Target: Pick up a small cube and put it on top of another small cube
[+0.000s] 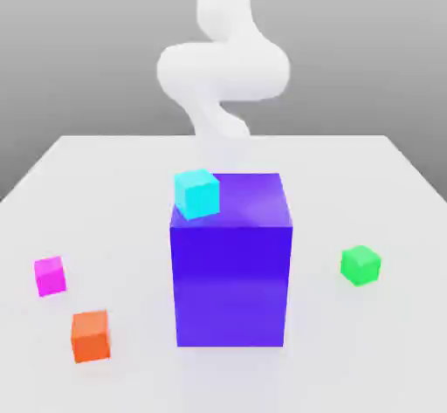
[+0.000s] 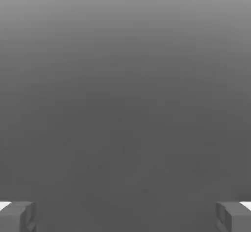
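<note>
Hand view shows the gripper (image 2: 125, 216) spread wide, its two grey fingertips (image 2: 17, 216) far apart with nothing between them, over plain grey ground. Exterior view shows the white arm (image 1: 223, 71) raised behind a big purple-blue block (image 1: 231, 271), with a cyan cube (image 1: 195, 193) sitting on the block's top corner. The magenta-pink small cube (image 1: 50, 275) lies on the white table (image 1: 367, 193), well apart from the gripper, untouched. The bright green small cube (image 1: 360, 265) sits across the block from it. An orange cube (image 1: 91, 336) rests near the magenta one.
</note>
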Robot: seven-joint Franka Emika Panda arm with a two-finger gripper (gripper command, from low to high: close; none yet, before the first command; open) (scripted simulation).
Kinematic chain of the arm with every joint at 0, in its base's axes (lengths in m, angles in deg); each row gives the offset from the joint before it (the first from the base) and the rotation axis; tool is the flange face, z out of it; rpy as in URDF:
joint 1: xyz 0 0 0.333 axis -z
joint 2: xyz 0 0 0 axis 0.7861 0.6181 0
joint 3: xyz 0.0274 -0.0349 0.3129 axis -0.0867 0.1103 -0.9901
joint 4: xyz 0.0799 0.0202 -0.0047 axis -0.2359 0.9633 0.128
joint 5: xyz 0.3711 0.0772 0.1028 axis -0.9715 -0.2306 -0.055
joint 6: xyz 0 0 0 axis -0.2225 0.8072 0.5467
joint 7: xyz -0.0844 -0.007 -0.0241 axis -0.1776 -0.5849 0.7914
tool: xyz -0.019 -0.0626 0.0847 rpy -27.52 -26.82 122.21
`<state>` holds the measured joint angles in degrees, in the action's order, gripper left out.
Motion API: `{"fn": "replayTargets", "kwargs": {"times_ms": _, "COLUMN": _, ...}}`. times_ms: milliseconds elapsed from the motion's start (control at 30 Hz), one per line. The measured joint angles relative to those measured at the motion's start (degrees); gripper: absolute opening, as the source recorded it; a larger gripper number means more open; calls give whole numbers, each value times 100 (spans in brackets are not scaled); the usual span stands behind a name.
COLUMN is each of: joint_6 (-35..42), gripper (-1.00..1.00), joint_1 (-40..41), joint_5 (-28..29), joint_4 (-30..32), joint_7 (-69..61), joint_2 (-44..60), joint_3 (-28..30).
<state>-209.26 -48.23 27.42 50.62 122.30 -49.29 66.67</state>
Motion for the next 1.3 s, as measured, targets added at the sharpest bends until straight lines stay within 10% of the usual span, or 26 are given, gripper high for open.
{"fn": "replayTargets", "kwargs": {"times_ms": 600, "joint_6": -1995, "gripper": 0, "joint_1": 2162, "joint_5": 474, "joint_4": 1679, "joint_7": 1174, "joint_2": 3303, "joint_3": 1454}}
{"fn": "replayTargets", "kwargs": {"times_ms": 800, "joint_6": -2669, "gripper": 0, "joint_1": 2953, "joint_5": -457, "joint_4": 2240, "joint_7": 784, "joint_2": 4443, "joint_3": 1780}}
{"fn": "replayTargets", "kwargs": {"times_ms": 1033, "joint_6": -3731, "gripper": 0, "joint_1": 3817, "joint_5": -1816, "joint_4": 2060, "joint_7": -180, "joint_2": 5885, "joint_3": 690}}
{"fn": "replayTargets", "kwargs": {"times_ms": 1067, "joint_6": -3822, "gripper": -100, "joint_1": 3910, "joint_5": -1873, "joint_4": 2036, "joint_7": -228, "joint_2": 5996, "joint_3": 584}}
{"fn": "replayTargets", "kwargs": {"times_ms": 1300, "joint_6": -3809, "gripper": -100, "joint_1": 3907, "joint_5": -1852, "joint_4": 2041, "joint_7": -206, "joint_2": 5978, "joint_3": 590}}
